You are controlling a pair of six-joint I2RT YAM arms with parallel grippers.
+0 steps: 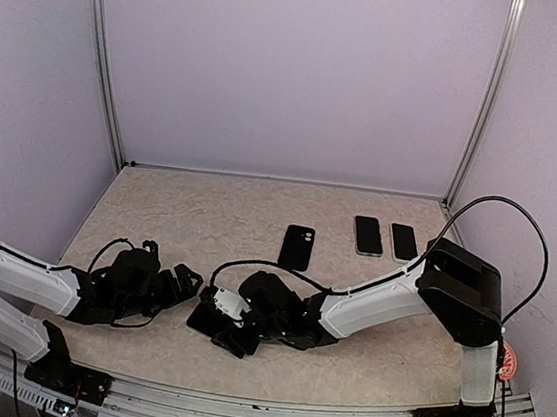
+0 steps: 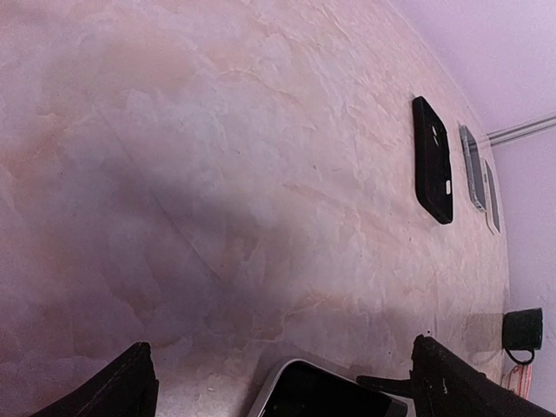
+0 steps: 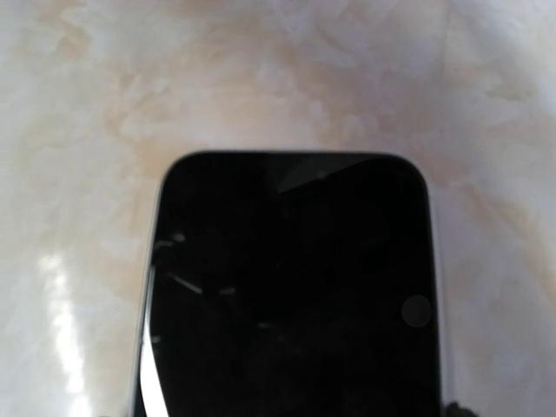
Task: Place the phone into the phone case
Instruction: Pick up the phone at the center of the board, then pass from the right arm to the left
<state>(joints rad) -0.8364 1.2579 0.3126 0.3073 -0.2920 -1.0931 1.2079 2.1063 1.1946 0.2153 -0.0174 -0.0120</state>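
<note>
Phone (image 3: 291, 287) right under my right gripper (image 1: 230, 329), long axis roughly nine-to-three, with its own pale rim around it. Right jaws: can't tell. Left gripper (image 1: 175, 279) gapes wide at the phone's nine o'clock. Right's nearer.

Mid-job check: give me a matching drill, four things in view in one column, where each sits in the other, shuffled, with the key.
Things:
1. left end effector
2. right end effector
3. lone black phone case
4. pair of phones

Places:
A. side by side, far right of the table
B. over the near phone with the pale rim
C. alone, mid-table
D. open, just left of that near phone

Pairs: 1-D, 2-B, 3-C, 4-A
</note>
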